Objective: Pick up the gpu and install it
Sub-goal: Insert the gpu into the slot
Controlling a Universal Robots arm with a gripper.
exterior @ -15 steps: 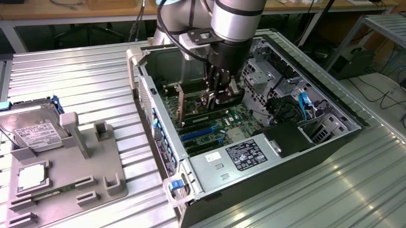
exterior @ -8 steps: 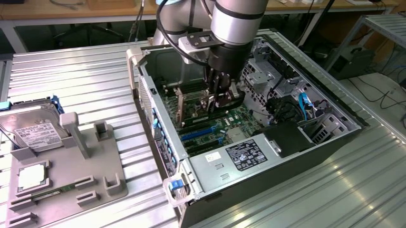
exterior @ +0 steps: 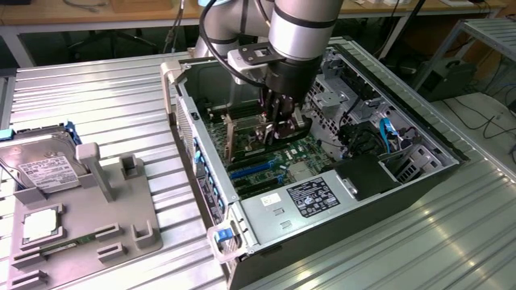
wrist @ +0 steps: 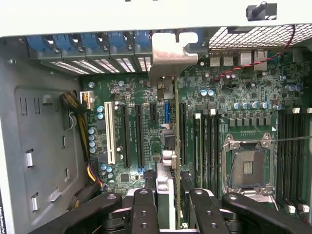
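Two black fingers (wrist: 144,209) of the gripper (wrist: 170,197) were clamped on the gpu (wrist: 166,183), which stood edge-on inside the computer case (wrist: 39,146) over the motherboard (wrist: 243,87) slots, its silver bracket (wrist: 168,53) by the blue rear latches (wrist: 87,41).
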